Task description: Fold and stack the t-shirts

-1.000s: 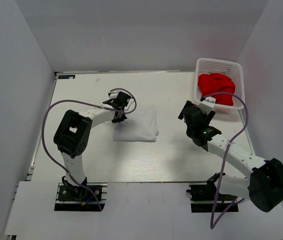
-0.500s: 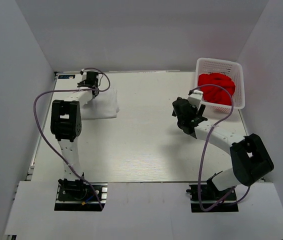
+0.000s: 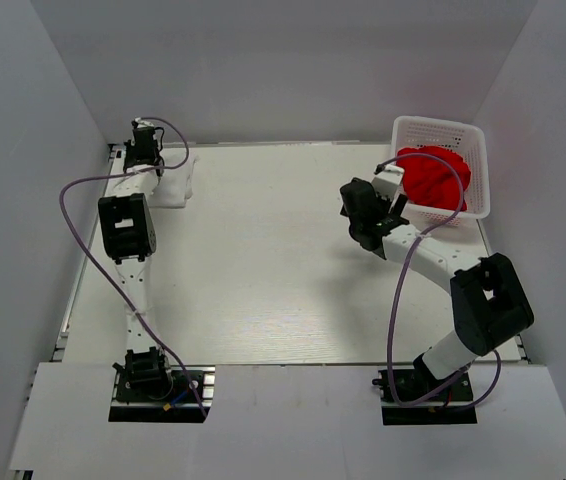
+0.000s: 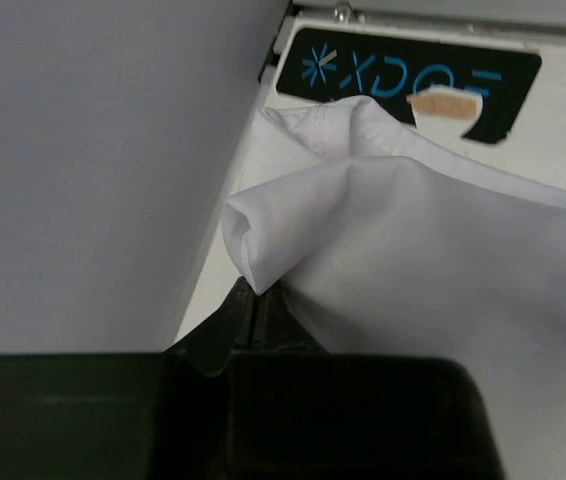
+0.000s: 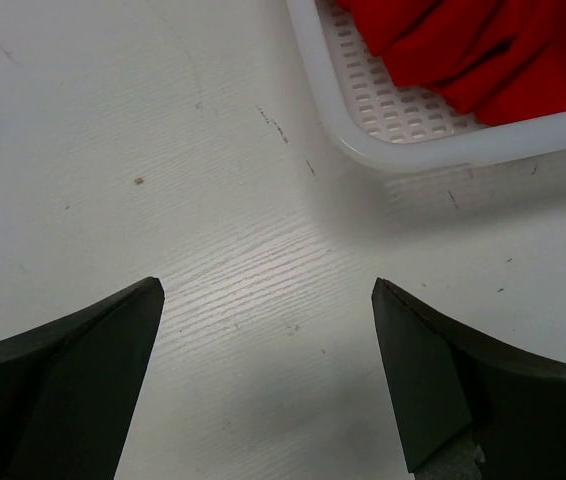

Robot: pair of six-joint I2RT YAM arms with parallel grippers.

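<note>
Pinches a folded corner of the white t-shirt (image 4: 413,250) in the left gripper (image 4: 256,305), fingers closed on the cloth. Places that shirt at the far-left corner of the table (image 3: 263,280), close against the side wall, partly covering a black label (image 4: 403,65) with blue characters and a tan tape scrap (image 4: 448,100). Spreads away to the right from the pinched corner in the left wrist view, cut off at the frame edge. Blends with the tabletop from above, so cannot tell its outline or long axis there. Loses the lower part of the left wrist view behind the gripper's dark body.

Holds the right gripper (image 5: 263,290) wide open over bare table, gripping nothing, just beside the white lattice basket (image 5: 433,155). Shows the red t-shirt (image 5: 463,45) crumpled inside that basket at the far-right corner, with no clear long axis, and only partly within the right wrist view. Runs the basket's long side roughly far to near.
</note>
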